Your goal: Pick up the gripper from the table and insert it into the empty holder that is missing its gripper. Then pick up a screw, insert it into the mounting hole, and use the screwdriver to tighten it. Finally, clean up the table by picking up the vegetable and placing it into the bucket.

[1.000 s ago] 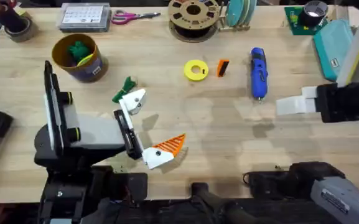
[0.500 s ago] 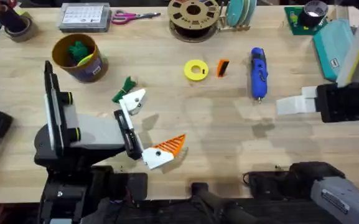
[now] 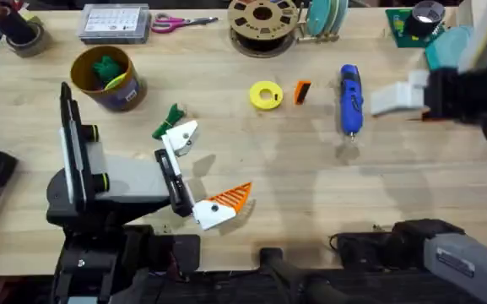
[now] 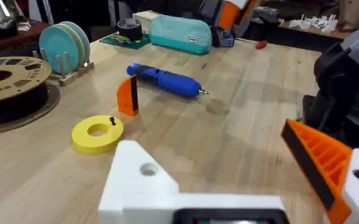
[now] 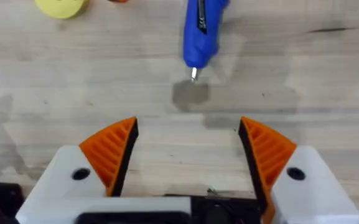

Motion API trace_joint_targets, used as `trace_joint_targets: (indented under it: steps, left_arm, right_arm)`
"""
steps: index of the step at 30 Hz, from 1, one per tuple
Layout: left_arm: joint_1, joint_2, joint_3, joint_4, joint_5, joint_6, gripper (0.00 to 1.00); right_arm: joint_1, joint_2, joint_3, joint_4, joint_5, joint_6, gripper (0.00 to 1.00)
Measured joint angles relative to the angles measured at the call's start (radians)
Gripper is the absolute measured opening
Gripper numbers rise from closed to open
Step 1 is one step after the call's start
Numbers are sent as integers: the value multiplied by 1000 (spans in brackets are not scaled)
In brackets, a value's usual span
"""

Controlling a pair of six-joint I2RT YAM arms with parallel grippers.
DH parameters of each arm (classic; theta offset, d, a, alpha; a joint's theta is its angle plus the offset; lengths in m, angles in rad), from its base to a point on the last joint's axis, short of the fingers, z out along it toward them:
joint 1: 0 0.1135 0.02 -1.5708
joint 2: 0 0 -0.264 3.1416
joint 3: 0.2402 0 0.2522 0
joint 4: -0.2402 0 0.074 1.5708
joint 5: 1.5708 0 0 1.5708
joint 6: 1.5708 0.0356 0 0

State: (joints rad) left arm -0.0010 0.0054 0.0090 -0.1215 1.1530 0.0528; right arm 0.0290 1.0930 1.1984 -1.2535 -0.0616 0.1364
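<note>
The loose orange gripper (image 3: pixel 302 91) (image 4: pixel 128 96) stands on the table beside a yellow ring (image 3: pixel 265 95) (image 4: pixel 97 132) that carries a small dark screw (image 4: pixel 112 120). The blue screwdriver (image 3: pixel 349 100) (image 4: pixel 163 79) (image 5: pixel 203 28) lies just right of them. My left gripper (image 3: pixel 205 167) (image 4: pixel 229 168) is open: one finger is the plain white holder (image 3: pixel 181 134) (image 4: pixel 139 180), the other bears an orange tip (image 3: pixel 231 199) (image 4: pixel 319 158). My right gripper (image 3: pixel 380 100) (image 5: pixel 188 152) hovers open just right of the screwdriver, its tip pointing at the jaws. The green vegetable (image 3: pixel 169 121) lies by the holder. The yellow bucket (image 3: pixel 129 91) stands at the back left.
A brown spool (image 3: pixel 262 24) (image 4: pixel 5 81), a plate rack (image 3: pixel 323 17) (image 4: pixel 66 43), a teal pouch (image 3: pixel 450 52) (image 4: pixel 180 32), scissors (image 3: pixel 175 22) and a clear parts box (image 3: pixel 115 23) line the table's far side. The yellow ring, the loose orange gripper and the screwdriver lie between the two grippers.
My right gripper has moved toward the far side of the table and slightly left, ending close to the screwdriver. The left arm and the objects have not moved.
</note>
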Motion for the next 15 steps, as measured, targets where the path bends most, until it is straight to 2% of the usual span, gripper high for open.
trace_joint_targets:
  steps: [8,15]
  left_arm:
    - [0,0,0,-1,3,0,985]
    - [0,0,0,-1,3,0,985]
  right_arm:
    - [134,240,234,-2,20,122,996]
    - [265,434,455,-3,42,152,996]
